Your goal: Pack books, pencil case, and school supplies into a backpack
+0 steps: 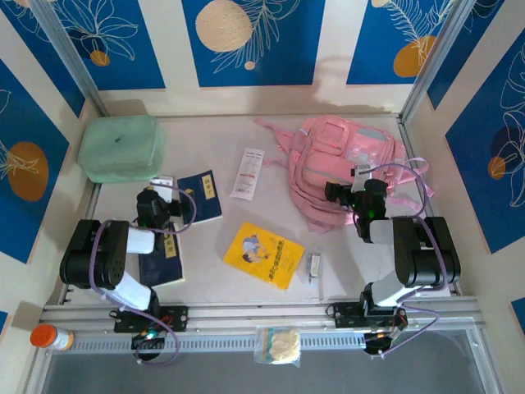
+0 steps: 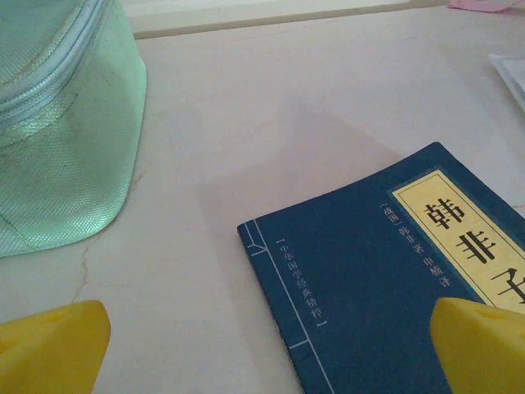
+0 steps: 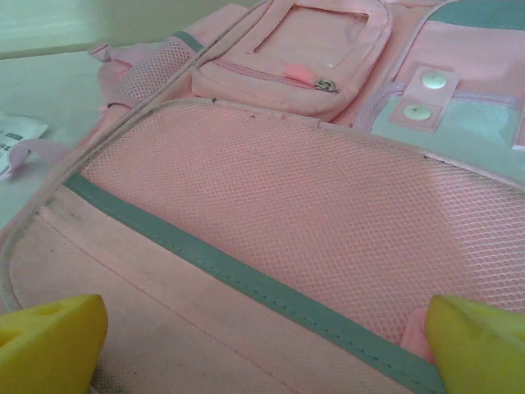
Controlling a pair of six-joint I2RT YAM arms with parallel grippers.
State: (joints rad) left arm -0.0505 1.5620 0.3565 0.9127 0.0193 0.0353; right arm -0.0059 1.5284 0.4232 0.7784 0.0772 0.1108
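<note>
In the top view, yellow book, right wrist view, backpack mesh

Bright, even overhead light casts soft faint shadows; wrist views look slightly hazy

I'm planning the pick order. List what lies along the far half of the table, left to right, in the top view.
mint-green zip case → navy book → white packet → pink backpack
</note>
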